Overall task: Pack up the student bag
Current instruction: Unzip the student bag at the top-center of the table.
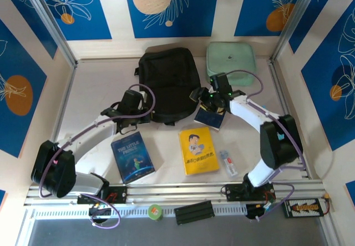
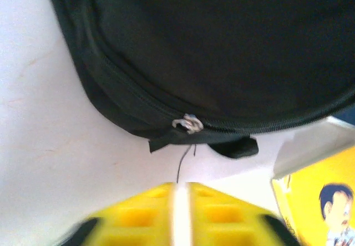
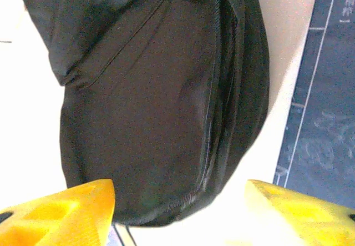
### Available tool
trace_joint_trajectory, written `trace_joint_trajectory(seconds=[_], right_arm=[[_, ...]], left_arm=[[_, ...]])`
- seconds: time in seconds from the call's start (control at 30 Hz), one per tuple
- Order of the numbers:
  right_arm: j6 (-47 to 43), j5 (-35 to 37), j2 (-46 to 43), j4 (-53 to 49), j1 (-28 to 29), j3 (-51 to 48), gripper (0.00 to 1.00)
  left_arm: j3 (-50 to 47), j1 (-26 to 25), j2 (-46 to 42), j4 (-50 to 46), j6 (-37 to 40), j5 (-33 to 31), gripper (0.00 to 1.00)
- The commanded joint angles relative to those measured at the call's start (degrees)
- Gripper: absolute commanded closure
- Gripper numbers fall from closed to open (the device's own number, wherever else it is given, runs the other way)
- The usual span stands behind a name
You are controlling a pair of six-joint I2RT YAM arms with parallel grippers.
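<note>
Student bag: the black student bag (image 1: 166,82) lies flat at the far middle of the table (image 1: 94,90). A mint-green case (image 1: 231,63) is just to its right.
Top view adds: both arms reach in from the near corners. The left gripper (image 1: 138,103) is at the bag's near-left edge. The right gripper (image 1: 206,97) is at its near-right edge, above a dark blue book (image 1: 211,118). A blue book (image 1: 132,157), a yellow book (image 1: 198,150) and a small white item (image 1: 227,161) lie nearer.
Left wrist adds: a silver zipper pull (image 2: 188,124) sits on the bag's rim, with a black tab (image 2: 236,146) beside it and a loose thread below.
Right wrist adds: a zip line runs down the bag's side panel, and the dark blue book lies along the right.
Left jaws: the yellow fingers (image 2: 138,215) are barely parted with a thin slit between them, grasping nothing and just short of the bag.
Right jaws: the fingers (image 3: 61,212) are spread wide and released. The bag's end lies between them, apparently untouched.
Hard to make out: whether the zip is undone; what the small white item is. The left fingers are blurred, and the bag is cut off in both wrist views.
Arm pose: both arms are bent at the elbow, with wrists angled inward toward the bag.
</note>
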Motion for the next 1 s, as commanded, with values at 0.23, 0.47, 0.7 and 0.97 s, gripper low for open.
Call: trace_joint_trajectory(seconds=[0.23,0.47,0.7,0.97], right_arm=[[8.69,-4.18,-2.42,-0.28,6.99,-3.88,0.32],[11.14,-5.55,3.5,1.77,9.98,0.77,0.32],[11.87,-5.92,5.44,2.24,10.63,2.14,0.32],[12.52,-6.05,7.6,2.62,10.76,3.12,0.32]], left_arm=[[-6.48,5.42,-0.23,12.7,14.15,16.46,0.41],[-8.68,5.42,4.34,20.88,24.61,19.11,0.41],[-5.79,5.2,11.09,21.55,26.46,18.72,0.46],[-3.9,4.81,14.61,23.5,25.7,14.67,0.6]])
